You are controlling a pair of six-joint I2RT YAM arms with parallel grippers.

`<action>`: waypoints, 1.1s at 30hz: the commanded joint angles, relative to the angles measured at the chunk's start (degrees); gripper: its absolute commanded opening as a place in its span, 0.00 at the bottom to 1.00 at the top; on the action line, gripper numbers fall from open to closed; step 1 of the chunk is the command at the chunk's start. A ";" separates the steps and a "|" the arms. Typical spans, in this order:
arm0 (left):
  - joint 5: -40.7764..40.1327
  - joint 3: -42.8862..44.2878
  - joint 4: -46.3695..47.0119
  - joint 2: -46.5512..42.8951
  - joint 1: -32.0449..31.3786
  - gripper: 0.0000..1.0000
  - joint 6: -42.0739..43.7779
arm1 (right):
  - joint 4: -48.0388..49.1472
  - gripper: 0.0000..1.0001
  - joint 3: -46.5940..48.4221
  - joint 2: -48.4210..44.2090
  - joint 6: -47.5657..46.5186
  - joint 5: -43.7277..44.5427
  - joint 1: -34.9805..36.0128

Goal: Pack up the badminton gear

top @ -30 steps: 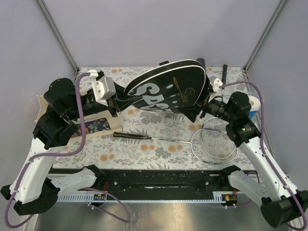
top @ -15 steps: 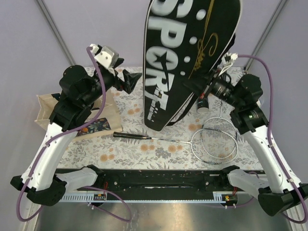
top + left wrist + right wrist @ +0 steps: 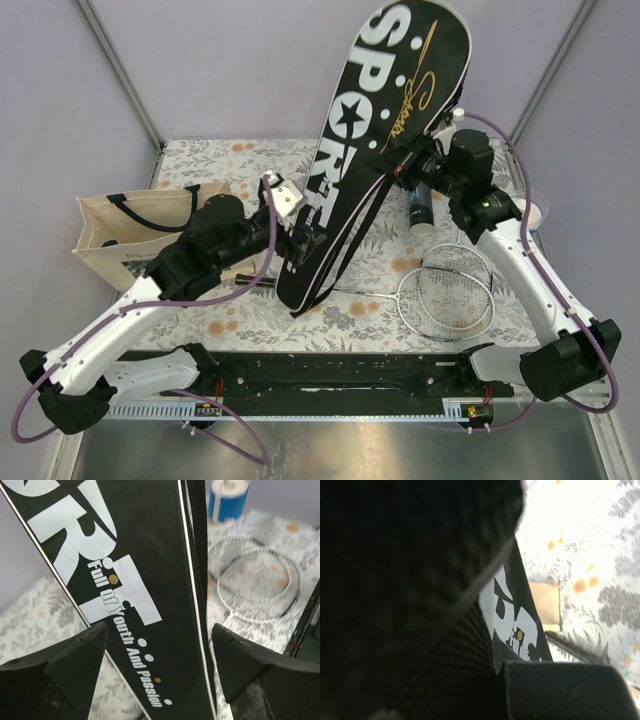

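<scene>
One SPORT cover (image 3: pixel 370 130) hangs tilted, the right gripper (image 3: pixel 405 165) clamped on it. The left gripper (image 3: pixel 160 665) is spread wide at its lower part. Two rackets lie near right.

racket (image 3: pixel 446 296) partly behind cover (image 3: pixel 350 170), tube (image 3: pixel 421 212) partly hidden

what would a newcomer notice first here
The big black SPORT cover hangs tilted over the middle of the table, gripped at its right edge by the right gripper. The left gripper is open, a finger on each side of the cover's lower end. Two silver rackets lie flat at front right.
</scene>
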 commanded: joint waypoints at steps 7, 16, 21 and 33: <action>-5.32 -5.32 8.95 8.62 -6.16 0.86 1.13 | 11.74 0.00 -7.99 1.30 10.72 0.96 -0.01; -12.35 -6.19 9.12 12.85 -7.75 0.74 1.22 | 14.39 0.00 -10.72 1.56 12.22 0.18 -0.10; -13.05 -6.19 7.54 12.76 -7.75 0.63 0.69 | 13.87 0.00 -10.89 2.26 11.07 -0.18 -0.01; -14.02 -6.29 5.61 13.29 -7.75 0.18 1.92 | 14.92 0.00 -12.13 3.85 10.55 -0.44 -0.10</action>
